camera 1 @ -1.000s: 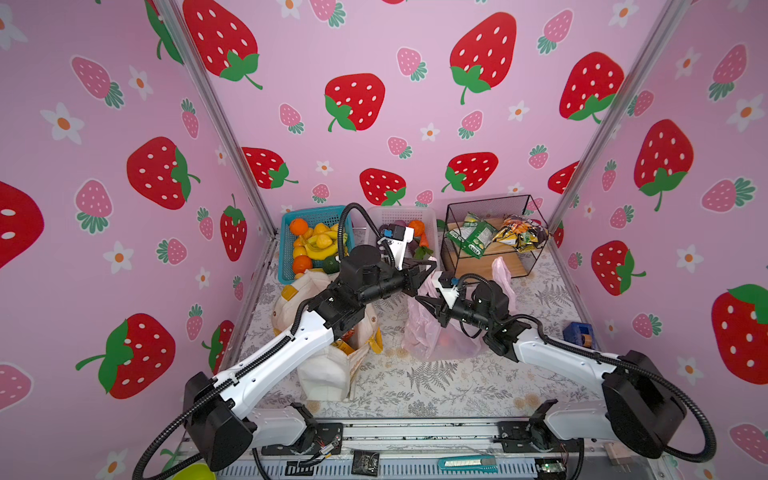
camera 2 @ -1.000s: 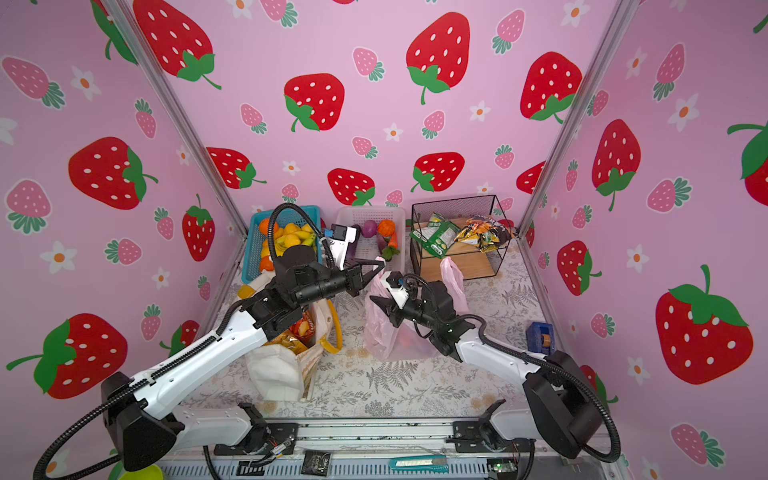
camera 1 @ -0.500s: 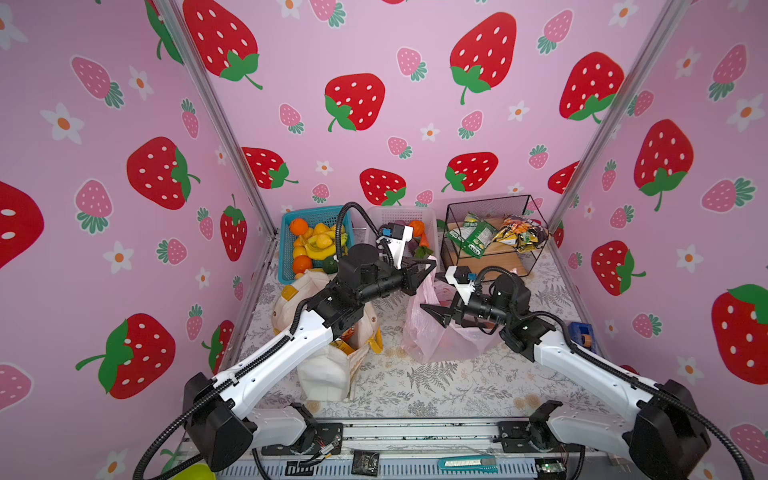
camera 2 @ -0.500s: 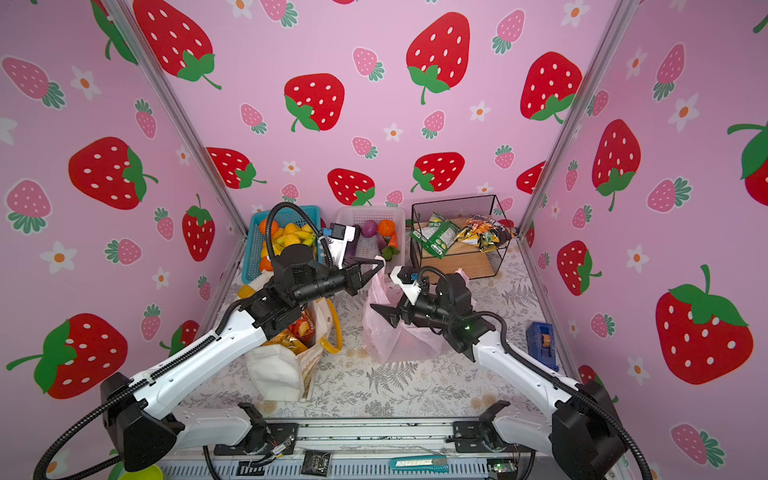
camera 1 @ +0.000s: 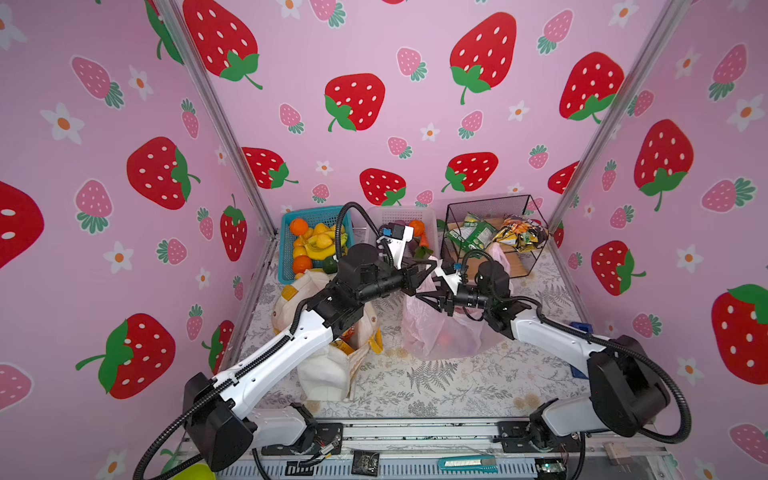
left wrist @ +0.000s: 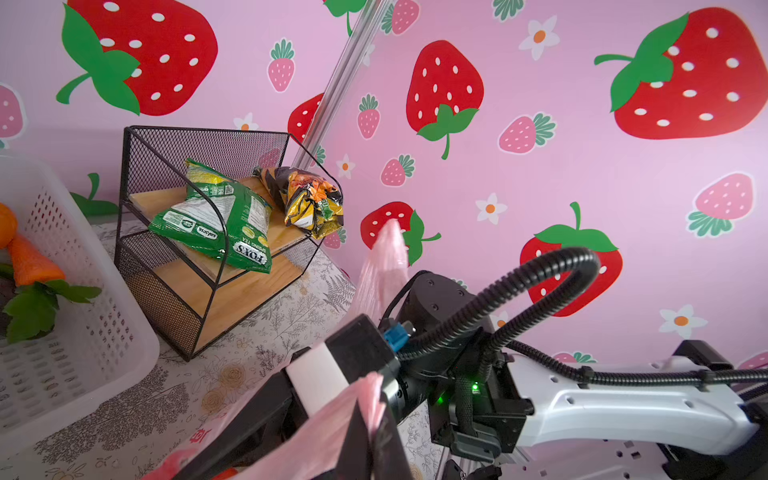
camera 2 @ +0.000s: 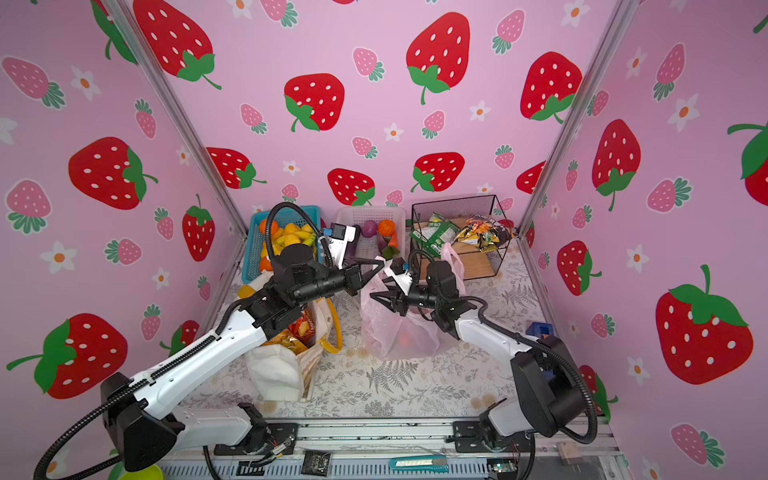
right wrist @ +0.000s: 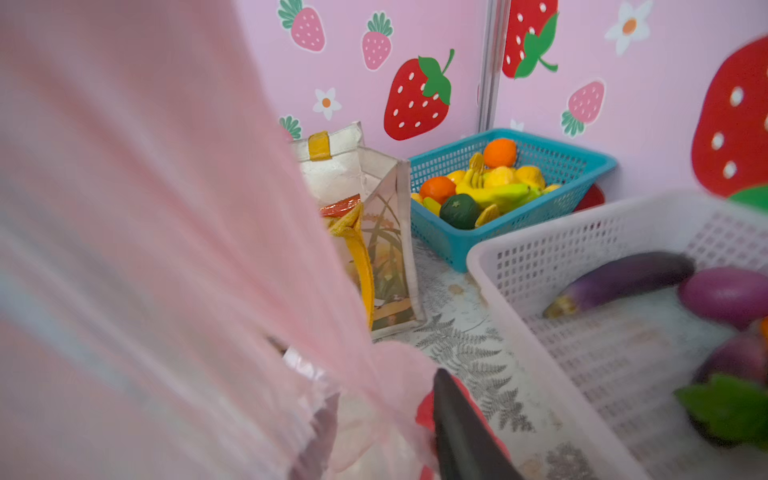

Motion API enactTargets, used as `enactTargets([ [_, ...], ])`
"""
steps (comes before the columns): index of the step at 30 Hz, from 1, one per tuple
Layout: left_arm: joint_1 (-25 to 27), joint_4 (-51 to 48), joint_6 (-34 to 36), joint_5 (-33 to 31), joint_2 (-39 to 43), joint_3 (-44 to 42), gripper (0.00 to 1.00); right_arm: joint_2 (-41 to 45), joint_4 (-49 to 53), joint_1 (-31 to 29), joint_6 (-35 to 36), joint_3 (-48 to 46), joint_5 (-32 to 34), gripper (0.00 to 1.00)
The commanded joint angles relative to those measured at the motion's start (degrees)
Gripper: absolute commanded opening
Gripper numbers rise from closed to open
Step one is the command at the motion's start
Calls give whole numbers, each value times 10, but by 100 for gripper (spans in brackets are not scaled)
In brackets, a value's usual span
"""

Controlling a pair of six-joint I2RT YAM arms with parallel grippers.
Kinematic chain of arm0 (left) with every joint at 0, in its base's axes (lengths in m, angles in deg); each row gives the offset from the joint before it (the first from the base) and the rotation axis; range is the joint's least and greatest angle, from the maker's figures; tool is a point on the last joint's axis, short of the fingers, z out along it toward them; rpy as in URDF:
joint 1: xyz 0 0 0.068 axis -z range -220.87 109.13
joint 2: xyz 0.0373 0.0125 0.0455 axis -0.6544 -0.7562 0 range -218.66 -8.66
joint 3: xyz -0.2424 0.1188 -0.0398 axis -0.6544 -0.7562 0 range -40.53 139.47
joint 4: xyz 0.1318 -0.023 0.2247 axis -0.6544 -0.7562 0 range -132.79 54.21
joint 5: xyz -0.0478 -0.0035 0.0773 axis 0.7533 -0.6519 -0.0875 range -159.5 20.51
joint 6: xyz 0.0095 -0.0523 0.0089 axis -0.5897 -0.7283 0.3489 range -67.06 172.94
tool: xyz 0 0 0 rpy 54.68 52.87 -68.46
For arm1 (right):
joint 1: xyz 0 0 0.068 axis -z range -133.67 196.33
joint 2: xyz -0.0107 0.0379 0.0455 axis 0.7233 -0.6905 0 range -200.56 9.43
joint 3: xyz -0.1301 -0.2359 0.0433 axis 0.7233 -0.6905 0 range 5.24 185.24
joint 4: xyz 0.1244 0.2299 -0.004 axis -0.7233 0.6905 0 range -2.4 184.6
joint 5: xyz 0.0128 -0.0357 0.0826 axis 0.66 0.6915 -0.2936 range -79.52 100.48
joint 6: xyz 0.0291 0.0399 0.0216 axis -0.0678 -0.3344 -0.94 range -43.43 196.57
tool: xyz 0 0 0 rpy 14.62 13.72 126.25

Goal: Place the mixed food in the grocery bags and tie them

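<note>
My left pincer (camera 1: 426, 266) is clamped shut on a handle of the pink plastic bag (camera 1: 428, 336), which stands mid-worktop (camera 1: 436, 382). My right pincer (camera 1: 424, 297) sprang wide and is now half-closed at the rim; can't tell if it grips. Probably re-gripping to tie.

Blurred pink bag (right wrist: 145, 249) blocks most of the right wrist view.

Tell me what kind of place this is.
Probably a staged robot training booth, not a shop: strawberry-print wall panels on aluminium posts, two arms mounted on a rail, toy fruit in a blue basket.
</note>
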Motion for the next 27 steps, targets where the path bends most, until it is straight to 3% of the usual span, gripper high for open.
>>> enactTargets([
  [1,-4,33,-2,3,25,10,0,3,-38,2,-10,-35,8,25],
  [3,-6,33,-2,2,26,9,0,16,-37,2,-6,-49,30,16],
  [6,-8,34,-2,4,21,10,0,40,-29,2,-2,-60,60,16],
  [8,-8,34,-5,8,15,11,0,57,-27,-2,-4,-64,80,26],
  [12,-8,43,-17,11,9,9,0,98,-30,-29,14,-72,141,63],
  [18,-8,52,-32,23,6,8,0,101,-52,-45,18,-45,159,88],
  [23,-7,75,-62,25,7,-1,0,76,-114,-72,-39,-22,170,89],
  [27,-5,110,-101,19,2,-14,0,65,-179,-113,-112,-45,299,88],
])
